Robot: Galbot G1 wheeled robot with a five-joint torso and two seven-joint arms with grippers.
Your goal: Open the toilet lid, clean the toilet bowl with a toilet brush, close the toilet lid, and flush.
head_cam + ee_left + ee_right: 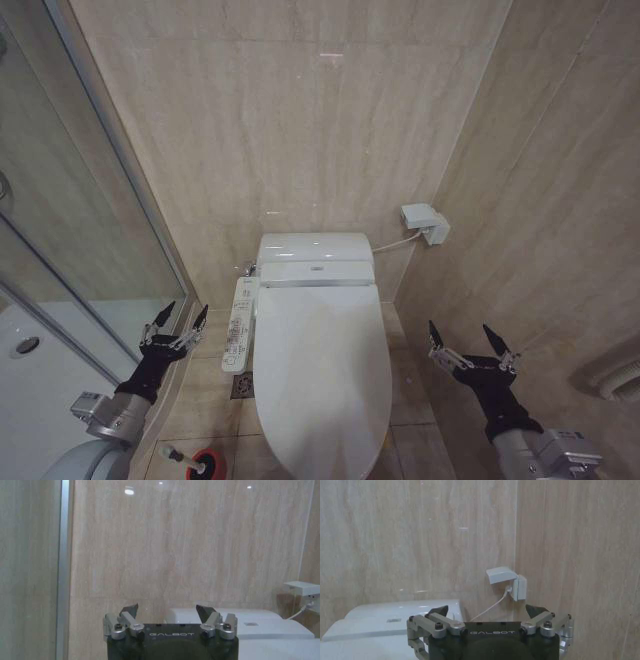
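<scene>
The toilet lid (320, 370) lies flat and closed over the toilet bowl, glossy white, in the middle of the head view. A narrow white button panel (240, 325) runs along the bowl's left side. The toilet brush (180, 457) stands in its small red cup holder (208, 465) on the floor at the lower left. My left gripper (183, 318) is open, raised to the left of the toilet beside the panel, holding nothing. My right gripper (464, 334) is open to the right of the toilet, also empty. Both wrist views look over the tank (250, 620) (395, 617) toward the back wall.
A glass shower door with a metal frame (110, 180) and the white shower tray (40, 370) stand at the left. A white wall socket with a cable (425, 222) (507, 581) (302, 588) sits on the right wall. A floor drain (241, 385) lies beside the bowl.
</scene>
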